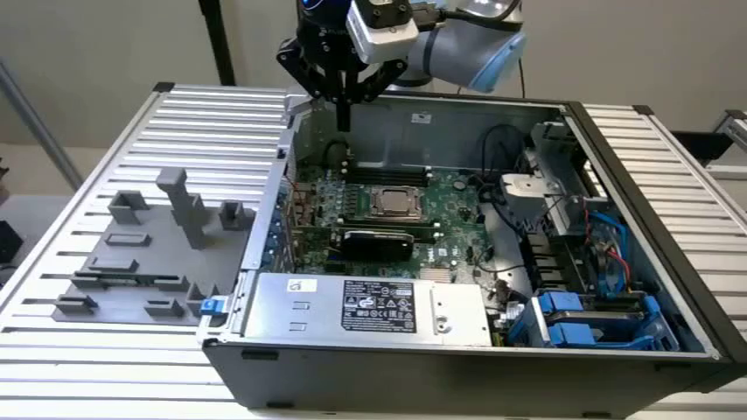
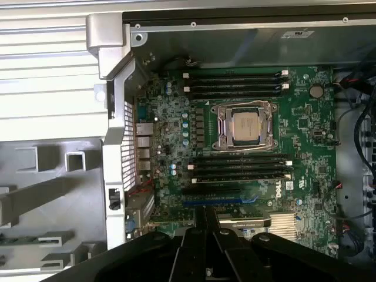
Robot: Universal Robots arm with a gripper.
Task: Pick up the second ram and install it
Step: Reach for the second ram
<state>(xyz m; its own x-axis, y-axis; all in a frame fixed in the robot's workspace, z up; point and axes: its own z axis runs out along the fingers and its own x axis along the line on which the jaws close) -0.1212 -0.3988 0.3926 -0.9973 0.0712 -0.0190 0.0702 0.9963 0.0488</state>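
So the second ram [image 2: 23,239] is lying flat in a slot of the grey fixture [image 1: 187,210], toward the fixture's near end. It shows as a thin green strip. That puts it off on the exterior view's left of the computer case [image 1: 467,376], not installed yet and well apart from the gripper.

The fixture and the case both sit on a slatted metal table [image 1: 210,114], just beside each other, with a plain beige wall [image 1: 94,44] behind. The case lies on its side with the panel off. Inside you get the green motherboard [image 1: 456,197] with the CPU [image 1: 394,203] roughly in the middle, and dark memory slots on its far and near sides. I can't tell which of those slots are filled. A silver power supply [image 1: 373,306] runs along the near wall, and there's a blue drive bay [image 1: 583,319] in the near corner on the exterior view's right.

The gripper [image 1: 345,125] has its two fingers pressed together into one thin dark point, and I can't make out anything pinched between them. It hangs above the far corner of the case on the exterior view's left, over the motherboard's edge, touching nothing.

The arm [image 1: 467,48] comes in from the far side, with its wrist turned so the gripper points straight down.
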